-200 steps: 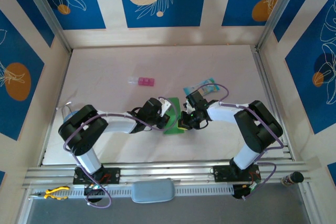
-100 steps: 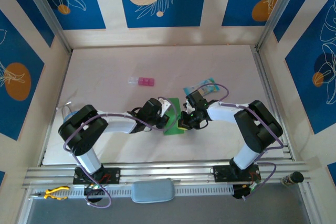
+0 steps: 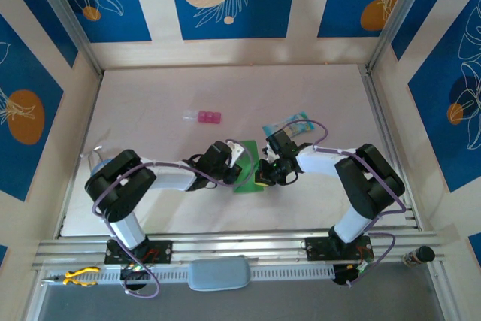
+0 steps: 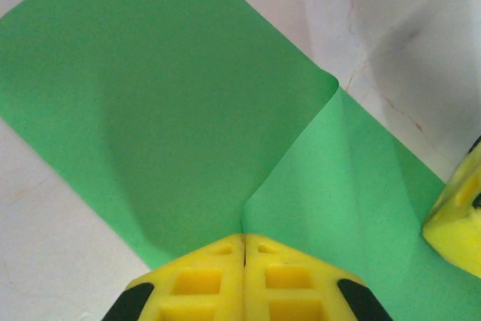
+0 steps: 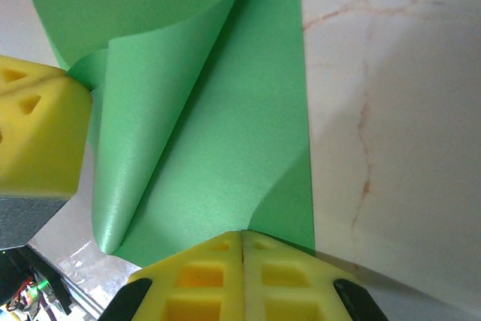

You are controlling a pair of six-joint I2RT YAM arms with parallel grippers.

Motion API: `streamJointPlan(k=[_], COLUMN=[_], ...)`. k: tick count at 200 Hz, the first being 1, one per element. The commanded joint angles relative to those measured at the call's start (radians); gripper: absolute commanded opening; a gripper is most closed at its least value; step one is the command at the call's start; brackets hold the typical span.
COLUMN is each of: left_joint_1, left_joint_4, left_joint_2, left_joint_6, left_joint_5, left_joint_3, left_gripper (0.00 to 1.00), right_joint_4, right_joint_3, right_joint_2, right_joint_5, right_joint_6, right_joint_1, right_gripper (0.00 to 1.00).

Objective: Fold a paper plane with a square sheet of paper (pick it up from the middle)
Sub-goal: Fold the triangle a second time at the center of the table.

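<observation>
Green square sheet of paper (image 4: 165,95), smooth, curled, pinched by closed yellow left fingers (image 4: 199,283) and right fingers (image 5: 199,280)

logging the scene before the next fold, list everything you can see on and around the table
square sheet of paper: one, bright green, table centre, one part curled over
pink block: one, pink, beyond the paper, towards the left
printed packet: one, pale blue, just beyond the right arm's wrist
table: one, whitish with faint reddish veins
tool: one, yellow handles, near rail, left corner
pad: one, grey-blue, near rail between the arm bases
left gripper: one, yellow, shut on the paper
right gripper: one, yellow, shut on the paper's edge
</observation>
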Motion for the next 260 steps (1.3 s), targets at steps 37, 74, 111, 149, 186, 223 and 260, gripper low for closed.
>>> streamJointPlan(k=[37, 74, 111, 149, 186, 223, 260], left_joint_1=[0.009, 0.01, 0.01, 0.011, 0.01, 0.011, 0.011], left_joint_4=[-0.012, 0.01, 0.012, 0.001, -0.002, -0.008, -0.011], left_joint_2=[0.021, 0.011, 0.028, 0.049, 0.053, 0.044, 0.032], left_joint_6=[-0.015, -0.026, -0.015, -0.011, -0.026, -0.041, -0.065], left_joint_5=[-0.005, -0.012, 0.022, 0.035, 0.026, 0.021, 0.022], left_joint_3=[0.002, -0.012, -0.001, 0.008, -0.007, -0.018, -0.027], left_gripper=[0.03, 0.03, 0.04, 0.03, 0.03, 0.03, 0.02], right_joint_4=[-0.062, -0.064, -0.063, -0.059, -0.047, -0.023, 0.035], right_joint_3=[-0.001, 0.0, 0.002, 0.004, 0.011, 0.016, -0.021], right_joint_2=[0.03, 0.028, 0.03, 0.028, 0.016, -0.046, -0.142], right_joint_5=[0.029, 0.03, 0.026, 0.019, 0.006, -0.011, -0.037], right_joint_6=[-0.005, -0.003, -0.004, -0.004, 0.007, 0.028, 0.094], right_joint_1=[-0.003, -0.004, -0.003, -0.002, -0.003, -0.008, -0.039], right_gripper=[0.01, 0.01, 0.01, 0.02, 0.04, 0.11, 0.16])
